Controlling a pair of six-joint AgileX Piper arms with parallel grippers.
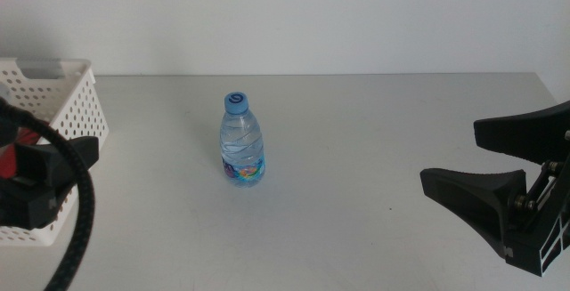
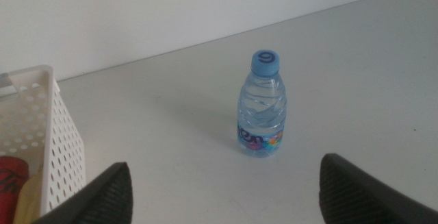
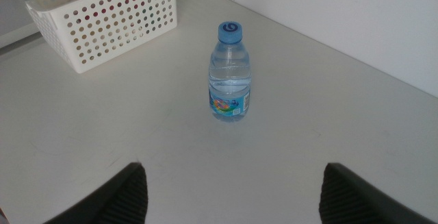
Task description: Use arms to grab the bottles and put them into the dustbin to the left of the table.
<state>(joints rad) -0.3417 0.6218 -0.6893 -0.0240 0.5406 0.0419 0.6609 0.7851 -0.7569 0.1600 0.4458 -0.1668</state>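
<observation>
A small clear blue plastic water bottle [image 1: 242, 140] with a blue cap stands upright mid-worktop [image 1: 374, 131], untouched. The white perforated plastic basket [image 1: 67, 104] sits at the far left. Left hand [image 2: 226, 190] and right hand [image 1: 485, 162] are both spread wide and empty, well apart from the bottle.

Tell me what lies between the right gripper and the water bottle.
Nothing: in the middle view only bare table lies between the open right gripper and the upright water bottle. The right wrist view shows the same bare stretch.
</observation>
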